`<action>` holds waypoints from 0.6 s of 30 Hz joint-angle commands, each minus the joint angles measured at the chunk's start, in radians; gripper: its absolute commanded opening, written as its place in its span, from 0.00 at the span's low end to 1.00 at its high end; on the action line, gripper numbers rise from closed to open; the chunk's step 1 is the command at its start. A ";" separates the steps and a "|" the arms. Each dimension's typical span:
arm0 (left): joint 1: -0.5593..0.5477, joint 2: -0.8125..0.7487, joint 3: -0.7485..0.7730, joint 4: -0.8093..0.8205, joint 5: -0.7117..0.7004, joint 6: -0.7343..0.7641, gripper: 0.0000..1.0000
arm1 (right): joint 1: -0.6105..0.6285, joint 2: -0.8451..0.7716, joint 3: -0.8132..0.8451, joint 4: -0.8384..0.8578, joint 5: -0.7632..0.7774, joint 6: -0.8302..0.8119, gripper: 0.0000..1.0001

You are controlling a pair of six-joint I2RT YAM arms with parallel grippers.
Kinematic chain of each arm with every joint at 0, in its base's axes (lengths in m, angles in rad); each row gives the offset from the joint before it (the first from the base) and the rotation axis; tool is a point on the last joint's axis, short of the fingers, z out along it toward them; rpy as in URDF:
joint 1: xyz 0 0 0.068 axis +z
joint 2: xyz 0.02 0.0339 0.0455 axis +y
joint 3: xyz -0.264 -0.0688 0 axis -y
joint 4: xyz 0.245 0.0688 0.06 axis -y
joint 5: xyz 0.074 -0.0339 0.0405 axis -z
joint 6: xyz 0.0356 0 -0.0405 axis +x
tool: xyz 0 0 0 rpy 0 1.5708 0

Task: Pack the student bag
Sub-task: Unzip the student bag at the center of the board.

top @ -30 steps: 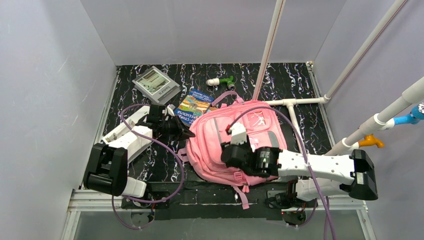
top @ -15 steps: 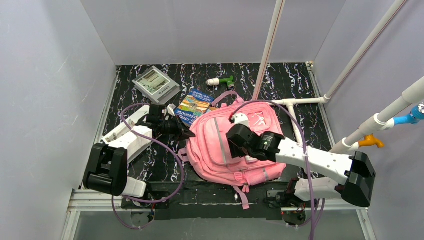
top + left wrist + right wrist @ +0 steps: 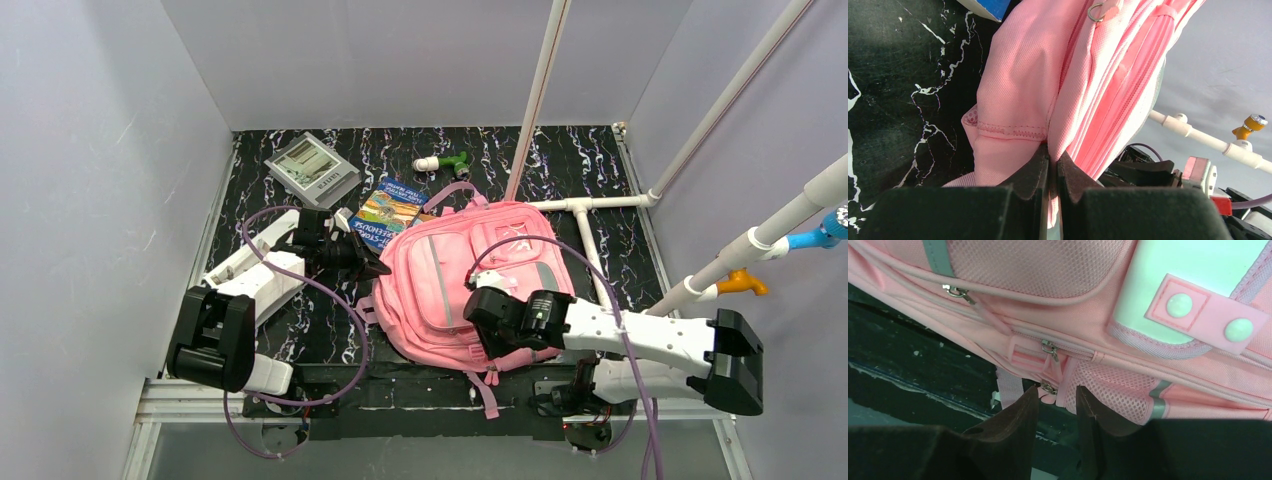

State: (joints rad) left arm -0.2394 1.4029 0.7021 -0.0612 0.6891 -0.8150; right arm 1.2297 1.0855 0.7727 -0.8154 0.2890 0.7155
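Lying flat on the table (image 3: 600,160) toward its near edge, the student bag (image 3: 440,280) has its left-side fabric pinched tight by the left gripper (image 3: 1052,160). The right gripper (image 3: 1057,396) hangs over the bag's near edge, fingers parted either side of a zipper pull (image 3: 1048,388)

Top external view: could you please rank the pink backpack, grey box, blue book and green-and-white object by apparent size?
1. pink backpack
2. grey box and blue book: unsure, because the backpack covers part of the book
3. green-and-white object
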 commanded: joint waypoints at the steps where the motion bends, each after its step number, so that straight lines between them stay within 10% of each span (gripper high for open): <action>1: -0.003 -0.043 0.036 0.029 0.076 -0.015 0.00 | 0.022 0.055 -0.005 0.053 0.089 0.003 0.42; 18: -0.005 -0.059 0.026 0.027 0.076 -0.023 0.00 | 0.102 0.174 -0.033 0.200 0.126 0.012 0.27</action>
State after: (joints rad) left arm -0.2398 1.4006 0.7021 -0.0620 0.6895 -0.8162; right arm 1.3010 1.2507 0.7227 -0.6743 0.3748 0.7109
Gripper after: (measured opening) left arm 0.046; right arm 0.317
